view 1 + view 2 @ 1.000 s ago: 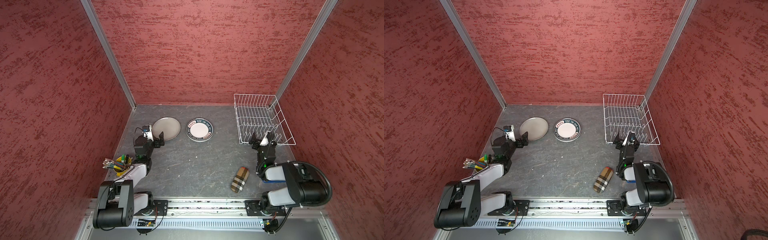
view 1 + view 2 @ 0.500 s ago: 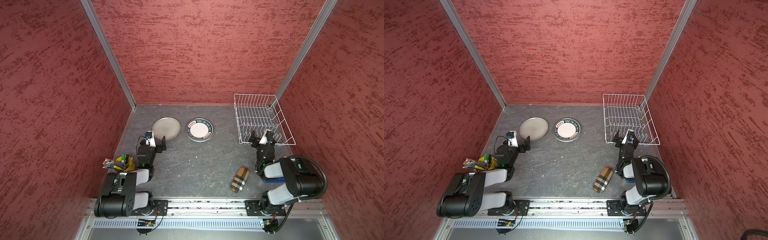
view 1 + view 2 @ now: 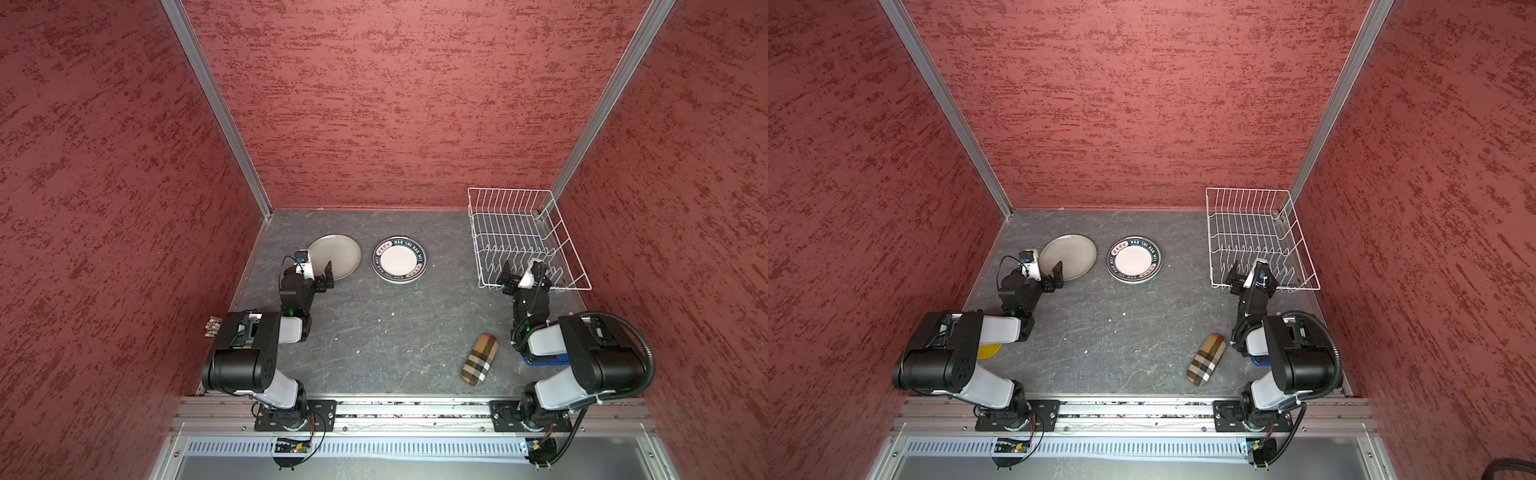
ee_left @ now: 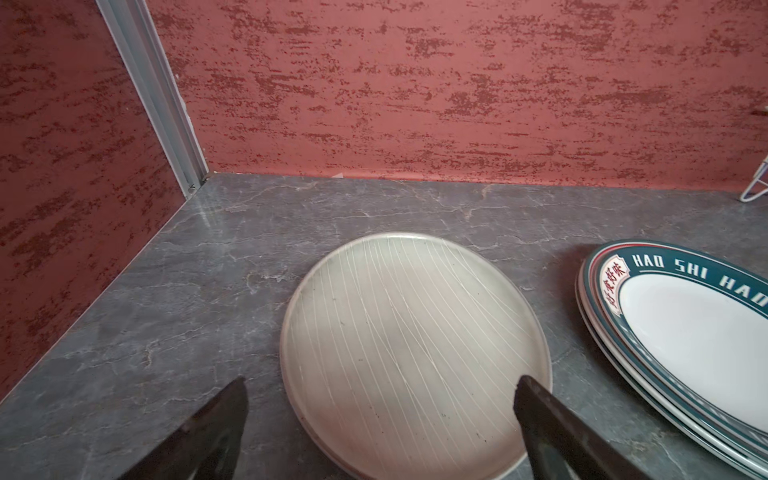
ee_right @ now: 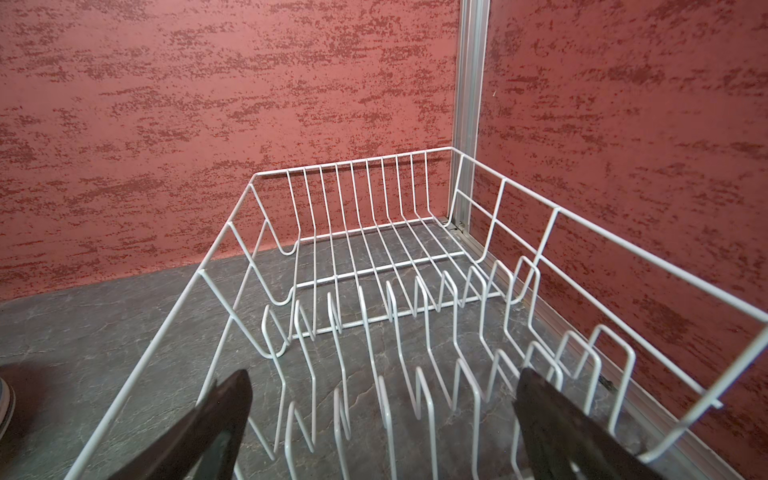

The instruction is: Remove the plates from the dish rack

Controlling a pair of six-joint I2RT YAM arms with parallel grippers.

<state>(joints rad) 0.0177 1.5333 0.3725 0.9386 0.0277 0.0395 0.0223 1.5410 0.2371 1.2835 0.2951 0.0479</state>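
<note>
White dish rack [image 3: 508, 202] sits in far right corner of table [image 3: 374, 332]. Grey plate [image 3: 336, 255] and lettered-rim plate stack [image 3: 399, 261] lie flat side by side near far edge. Left gripper [image 4: 382, 384] is spread wide at grey plate's near rim. Right gripper [image 5: 384, 374] is spread wide at rack's near end.

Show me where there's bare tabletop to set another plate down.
Widest: the middle, bordered by the grey plate, lettered plate and plaid case. Also the strip between lettered plate and dish rack. Crowded: around the plaid case beside the right arm.

Black-and-white left arm [image 3: 245, 357]; matching right arm [image 3: 598, 361]; corrugated black cable [image 3: 636, 334]; black left gripper [image 4: 382, 380]
</note>
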